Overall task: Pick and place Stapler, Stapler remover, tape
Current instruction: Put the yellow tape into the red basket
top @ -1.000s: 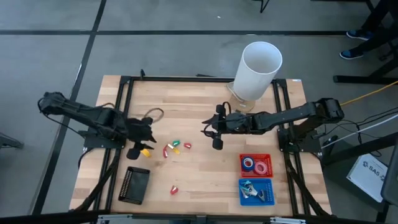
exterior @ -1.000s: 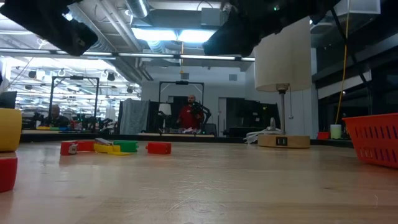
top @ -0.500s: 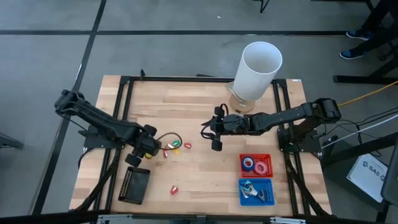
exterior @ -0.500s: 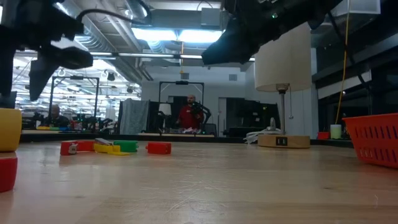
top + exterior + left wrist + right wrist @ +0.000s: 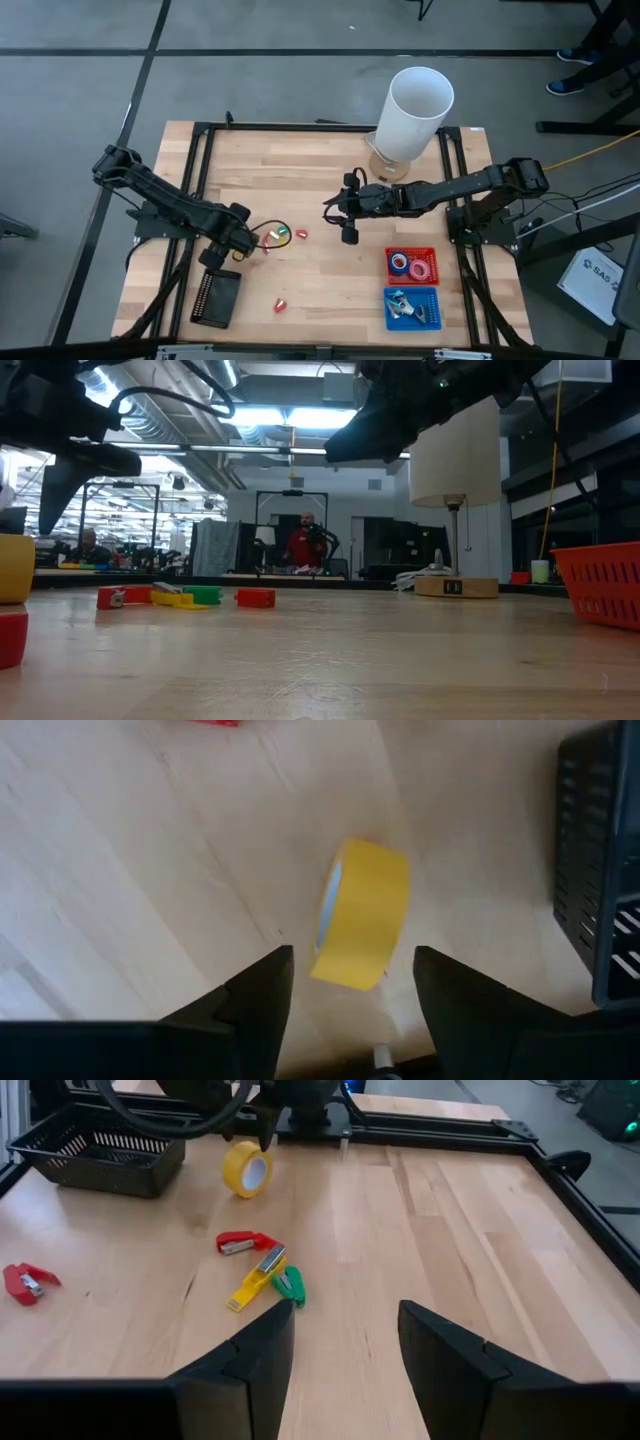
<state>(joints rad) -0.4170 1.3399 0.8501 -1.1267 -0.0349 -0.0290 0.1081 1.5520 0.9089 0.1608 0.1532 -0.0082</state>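
While the left gripper (image 5: 348,995) hangs low over the near-left part of the table (image 5: 330,290), its two dark fingers (image 5: 255,1005) stand spread wide, and between them, just ahead, a yellow tape roll (image 5: 360,915) stands on its edge on the wood, not touched by either finger. Right beside that gripper in the high view sits a black basket (image 5: 217,297), near the table's front left corner. One small red piece (image 5: 280,304) lies alone on the wood not far from the basket. On the near right, two baskets sit one behind the other: a blue one (image 5: 412,309) in front with pale metal items inside, and a red one (image 5: 411,265) behind it holding ring-shaped tape rolls (image 5: 399,262). Moving up to mid-table, a loose cluster of red, yellow and green stapler pieces (image 5: 283,235) lies just beyond the left gripper. The right gripper (image 5: 345,1345) hovers over the centre of the table, its fingers parted with nothing between them, looking across at that cluster and the yellow roll. At the far edge stands a big white cylinder (image 5: 413,115) on a wooden base. Beyond the table, the low view shows a person in red (image 5: 303,547) in the room.
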